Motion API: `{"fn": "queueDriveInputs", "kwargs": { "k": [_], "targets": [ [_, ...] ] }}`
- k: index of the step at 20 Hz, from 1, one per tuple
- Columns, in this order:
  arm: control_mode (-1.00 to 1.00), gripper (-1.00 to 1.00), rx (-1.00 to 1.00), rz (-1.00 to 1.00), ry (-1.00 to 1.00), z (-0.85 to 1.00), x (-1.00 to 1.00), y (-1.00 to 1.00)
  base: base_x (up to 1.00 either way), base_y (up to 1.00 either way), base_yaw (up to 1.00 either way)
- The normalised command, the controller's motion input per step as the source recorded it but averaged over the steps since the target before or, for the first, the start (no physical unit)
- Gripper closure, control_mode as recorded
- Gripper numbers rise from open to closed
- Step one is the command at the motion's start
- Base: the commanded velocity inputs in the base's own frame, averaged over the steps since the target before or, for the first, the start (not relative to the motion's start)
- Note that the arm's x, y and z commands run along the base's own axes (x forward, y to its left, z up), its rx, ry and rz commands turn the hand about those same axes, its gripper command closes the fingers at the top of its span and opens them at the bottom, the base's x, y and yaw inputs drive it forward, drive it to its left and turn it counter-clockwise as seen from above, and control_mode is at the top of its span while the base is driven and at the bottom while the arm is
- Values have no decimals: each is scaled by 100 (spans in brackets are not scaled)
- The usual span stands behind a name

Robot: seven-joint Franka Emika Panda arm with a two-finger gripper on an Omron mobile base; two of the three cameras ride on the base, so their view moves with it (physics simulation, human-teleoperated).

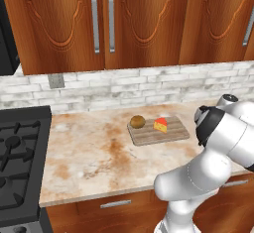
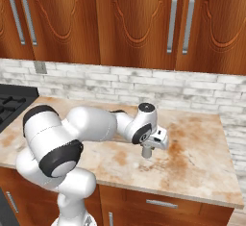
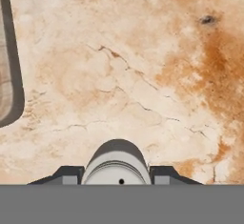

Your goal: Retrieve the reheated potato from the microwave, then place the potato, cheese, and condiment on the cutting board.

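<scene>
Jaws (image 3: 116, 173) clamped on a white cylinder (image 3: 116, 163) above the counter (image 3: 143, 75), beside the cutting board (image 3: 7, 75).

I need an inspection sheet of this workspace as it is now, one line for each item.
Surface: stone counter, beige with brown stains.
Job's things: potato and cheese on the cutting board; condiment bottle between the fingers, beside the board.
Clutter: nothing seen.
Grippers: gripper shut on the condiment bottle.
Cables: nothing seen.
Surroundings: gas stove at the left, brick backsplash, wooden cabinets above.
</scene>
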Motion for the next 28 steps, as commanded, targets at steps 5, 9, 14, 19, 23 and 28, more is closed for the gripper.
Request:
{"fn": "queueDriveInputs", "kwargs": {
  "k": [5, 9, 14, 19, 23, 28],
  "targets": [
    [-100, 100, 5, 0, -5, 15, -3, 15, 0, 0, 0],
    [-100, 100, 0, 0, -7, 25, 10, 37, 0, 0, 0],
    [-100, 100, 0, 0, 0, 10, 26, 47, 0, 0, 0],
    [-100, 100, 0, 0, 0, 7, 33, 38, 0, 0, 0],
    [-100, 100, 0, 0, 0, 3, 45, 25, 0, 0, 0],
    [-100, 100, 0, 2, 0, 0, 47, 25, 0, 0, 0]
  ]
}}
